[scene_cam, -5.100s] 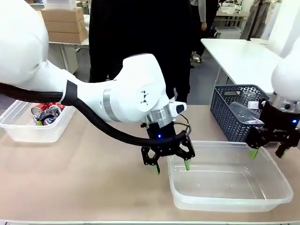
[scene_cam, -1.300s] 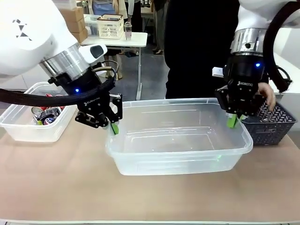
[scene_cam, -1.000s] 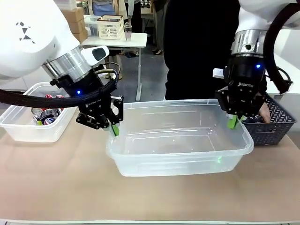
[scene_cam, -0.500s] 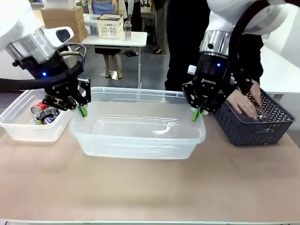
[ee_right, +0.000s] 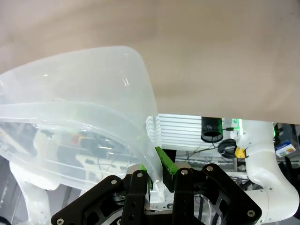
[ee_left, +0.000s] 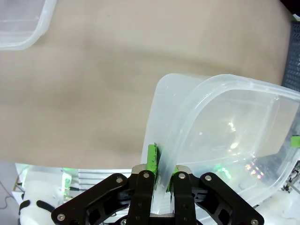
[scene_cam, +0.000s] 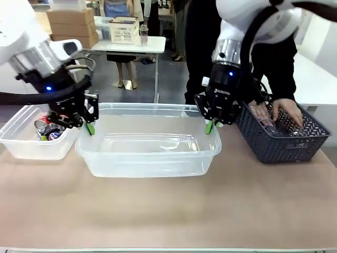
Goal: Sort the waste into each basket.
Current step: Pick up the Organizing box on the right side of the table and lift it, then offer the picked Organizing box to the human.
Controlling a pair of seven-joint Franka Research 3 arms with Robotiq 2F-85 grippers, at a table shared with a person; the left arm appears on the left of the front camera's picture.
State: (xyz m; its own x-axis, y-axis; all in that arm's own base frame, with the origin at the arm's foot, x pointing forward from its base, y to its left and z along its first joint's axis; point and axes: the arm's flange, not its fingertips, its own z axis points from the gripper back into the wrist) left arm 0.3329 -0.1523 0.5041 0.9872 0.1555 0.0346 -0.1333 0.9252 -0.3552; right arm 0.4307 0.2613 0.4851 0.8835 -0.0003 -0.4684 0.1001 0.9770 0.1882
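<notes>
Cans (scene_cam: pixel 50 129) lie in the small tub (scene_cam: pixel 29 151) at the back left, just beside the big tub (scene_cam: pixel 147 161), whose left rim the left gripper (scene_cam: pixel 90 128) pinches and whose right rim the right gripper (scene_cam: pixel 209 126) pinches, while farther right a person's hands (scene_cam: pixel 287 109) reach into the dark basket (scene_cam: pixel 284 148).

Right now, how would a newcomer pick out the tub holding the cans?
Start at the big clear tub in the middle. Off its left end sits a smaller clear tub. Unlike its empty neighbour, it holds red and silver cans.
</notes>
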